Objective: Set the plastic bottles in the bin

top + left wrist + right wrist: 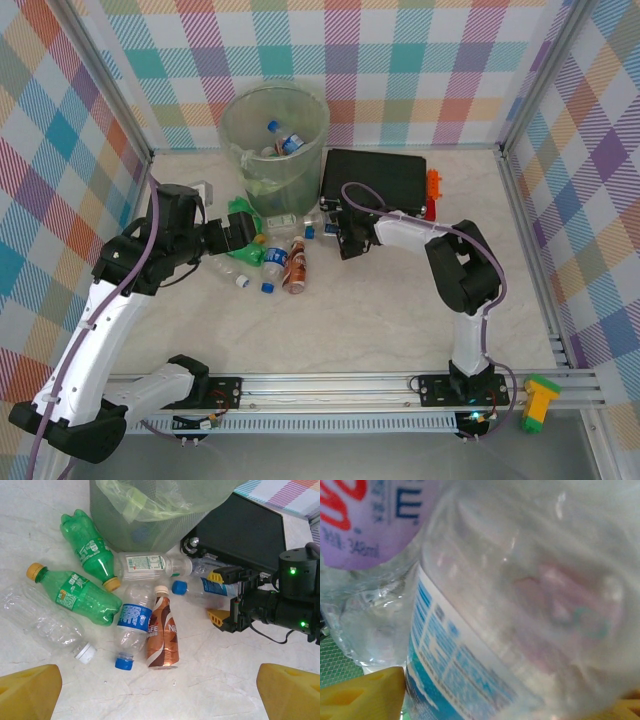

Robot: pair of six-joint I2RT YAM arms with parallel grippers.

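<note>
Clear blue-labelled plastic bottle (205,586): judged light, thin-walled, slippery, dents easily; take mid-body | right gripper (215,596) straddles it, clamp state indeterminate | left gripper (160,692) spread wide.

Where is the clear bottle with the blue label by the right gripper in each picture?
Top external: blue-label bottle mid-table, at the right gripper, before the black case.
Left wrist: right of middle, between yellow fingers.
Right wrist: close up, across the middle.
Shared landmark: the right gripper's yellow fingers.

green bottles (80,597) 2 | brown bottle (161,630) 1 | clear bottles (131,625) 4+ | bin (112,530) 1
</note>
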